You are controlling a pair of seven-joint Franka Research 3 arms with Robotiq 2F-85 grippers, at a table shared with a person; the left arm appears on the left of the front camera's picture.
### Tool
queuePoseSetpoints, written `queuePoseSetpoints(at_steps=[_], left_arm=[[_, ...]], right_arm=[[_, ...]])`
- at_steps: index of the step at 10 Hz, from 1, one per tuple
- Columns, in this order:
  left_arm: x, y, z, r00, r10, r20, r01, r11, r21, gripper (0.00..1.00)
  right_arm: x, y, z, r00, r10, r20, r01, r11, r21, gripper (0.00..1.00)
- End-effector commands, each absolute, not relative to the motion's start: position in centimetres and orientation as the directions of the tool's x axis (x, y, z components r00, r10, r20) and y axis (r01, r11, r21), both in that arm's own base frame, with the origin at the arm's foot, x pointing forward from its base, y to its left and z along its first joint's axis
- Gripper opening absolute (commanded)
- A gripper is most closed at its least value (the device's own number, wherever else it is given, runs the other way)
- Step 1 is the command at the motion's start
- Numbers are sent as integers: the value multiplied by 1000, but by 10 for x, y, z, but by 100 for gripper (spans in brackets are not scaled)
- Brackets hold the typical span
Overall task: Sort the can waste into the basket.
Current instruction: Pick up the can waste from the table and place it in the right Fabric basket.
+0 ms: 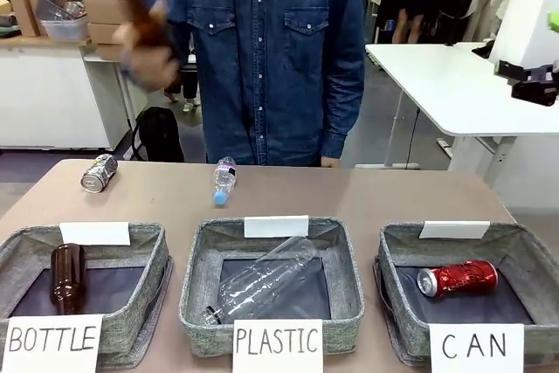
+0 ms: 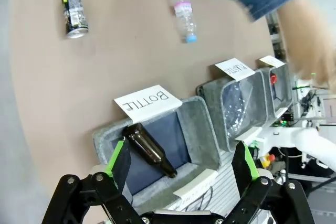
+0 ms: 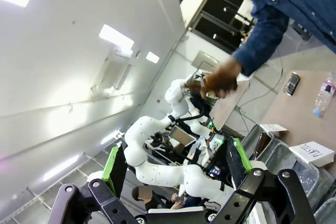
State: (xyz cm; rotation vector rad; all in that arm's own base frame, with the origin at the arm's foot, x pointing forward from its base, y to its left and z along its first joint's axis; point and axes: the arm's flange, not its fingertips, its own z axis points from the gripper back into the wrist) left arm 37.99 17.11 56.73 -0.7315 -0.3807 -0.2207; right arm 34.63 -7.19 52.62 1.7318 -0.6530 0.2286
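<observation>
A shiny red can point(image 1: 457, 279) lies on its side in the grey basket point(image 1: 524, 255) signed "CAN" at the front right. The silvery-grey and dark can point(image 1: 99, 172) lies on the brown table at the far left, also seen as the can point(image 2: 74, 12) in the left wrist view. My left gripper point(image 2: 181, 161) hangs open above the "BOTTLE" basket point(image 2: 197, 124), holding nothing. Raised and tilted toward the ceiling, my right gripper point(image 3: 174, 165) is open and empty. From the left wrist the CAN basket point(image 2: 278, 90) is far off, with the red can point(image 2: 273, 78) inside.
A person in a denim shirt stands at the far side, a hand point(image 1: 144, 37) holding up a brown bottle, blurred. A small clear bottle point(image 1: 224, 181) lies mid-table. The BOTTLE basket point(image 1: 144, 238) holds a brown bottle point(image 1: 66, 275); the PLASTIC basket point(image 1: 345, 255) holds a clear bottle point(image 1: 266, 286).
</observation>
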Motion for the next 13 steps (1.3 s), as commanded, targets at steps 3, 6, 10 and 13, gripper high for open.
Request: queuePoseSetpoints(at_steps=[3,6,10,13], left_arm=[[326,226,583,897,40,441,308,659,-686,100],[299,238,575,883,46,467,341,622,-705,100],[311,232,576,891,25,454,334,640,-692,100],[371,205,570,887,-4,462,277,806,-523,100]], right_arm=[[346,-74,528,818,-291,497,-548,-127,827,100],[346,-74,528,818,-291,497,-548,-127,827,100],[346,-74,528,818,-291,497,-548,-127,827,100],[346,-74,528,818,-291,497,-548,-127,827,100]])
